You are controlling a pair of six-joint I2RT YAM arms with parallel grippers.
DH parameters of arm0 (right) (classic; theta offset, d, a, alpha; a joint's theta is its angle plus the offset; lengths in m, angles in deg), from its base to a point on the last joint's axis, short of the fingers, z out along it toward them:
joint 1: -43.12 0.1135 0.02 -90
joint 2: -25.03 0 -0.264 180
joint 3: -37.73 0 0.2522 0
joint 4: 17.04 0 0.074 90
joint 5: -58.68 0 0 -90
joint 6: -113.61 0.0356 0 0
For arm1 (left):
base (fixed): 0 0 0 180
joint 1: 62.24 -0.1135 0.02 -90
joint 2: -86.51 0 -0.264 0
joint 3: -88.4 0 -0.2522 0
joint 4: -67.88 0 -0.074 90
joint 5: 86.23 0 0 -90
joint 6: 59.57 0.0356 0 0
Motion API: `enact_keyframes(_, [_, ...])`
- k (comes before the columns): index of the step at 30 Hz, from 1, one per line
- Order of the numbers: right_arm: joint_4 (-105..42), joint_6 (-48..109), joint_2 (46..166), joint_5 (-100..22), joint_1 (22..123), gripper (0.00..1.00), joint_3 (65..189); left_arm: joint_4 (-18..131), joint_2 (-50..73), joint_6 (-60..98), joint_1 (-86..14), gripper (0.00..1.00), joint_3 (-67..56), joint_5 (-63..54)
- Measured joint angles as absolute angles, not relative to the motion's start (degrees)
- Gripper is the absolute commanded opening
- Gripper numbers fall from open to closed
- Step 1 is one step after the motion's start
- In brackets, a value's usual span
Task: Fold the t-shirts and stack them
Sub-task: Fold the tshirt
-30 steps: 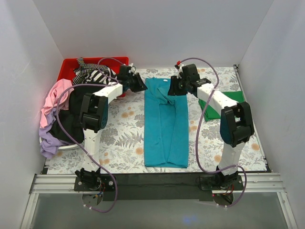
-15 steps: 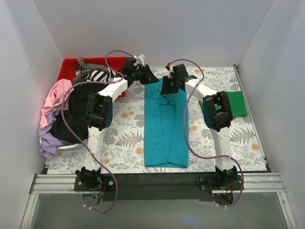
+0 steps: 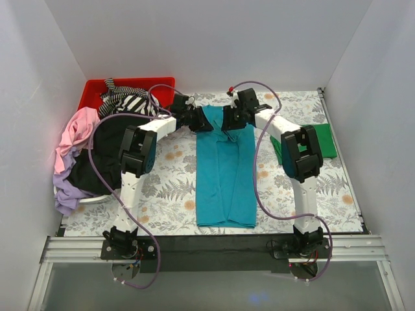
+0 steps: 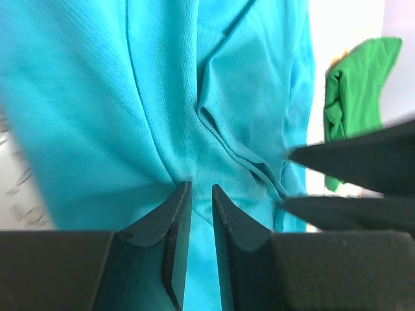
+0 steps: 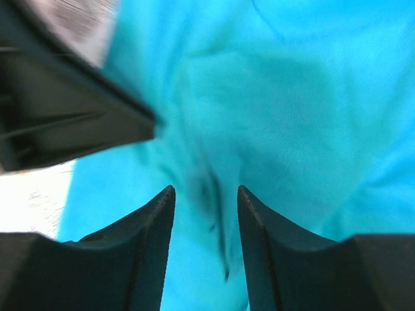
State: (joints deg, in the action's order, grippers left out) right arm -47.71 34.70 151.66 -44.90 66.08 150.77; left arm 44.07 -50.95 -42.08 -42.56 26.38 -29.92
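teal t-shirt (image 3: pixel 224 175): middle of the desk (image 3: pixel 165 189), folded narrow, long axis near-to-far | both arms reach its far collar end, neither nearer, cloth directly under each | left pincer (image 4: pixel 200 189): nearly together, holding no cloth, I judge | right pincer (image 5: pixel 206 189): apart, straddling cloth | next: I bring both empty arms toward me

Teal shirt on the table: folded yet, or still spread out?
Half folded. The teal shirt lies as a long narrow strip, sides turned in lengthwise; no crosswise fold yet.
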Motion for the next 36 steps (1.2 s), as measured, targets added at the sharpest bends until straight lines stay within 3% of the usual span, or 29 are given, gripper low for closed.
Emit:
enact_keyframes(8, [-46.24, 33.91, 131.94, -44.07, 66.06, 0.52, 140.98, 42.74, -32.29, -40.07, -42.60, 0.17, 14.19, -22.12])
enact_keyframes(17, [-51.21, 41.08, 95.92, -42.91, 66.12, 0.53, 99.76, 45.30, 4.87, -46.78, -35.87, 0.17, -25.79, -14.97])
enact_keyframes(23, [-58.86, 49.28, 76.82, -41.03, 66.91, 0.55, 87.91, 41.82, 22.22, -54.10, -29.69, 0.17, -46.23, -10.97])
enact_keyframes(31, [-68.17, 58.19, 59.49, -39.53, 68.72, 0.56, 76.42, 35.70, 35.18, -60.02, -26.63, 0.16, -53.90, -5.95])
enact_keyframes(36, [-73.39, 60.71, 54.85, -39.92, 68.81, 0.55, 72.44, 33.62, 35.71, -63.08, -24.50, 0.16, -57.83, -4.53])
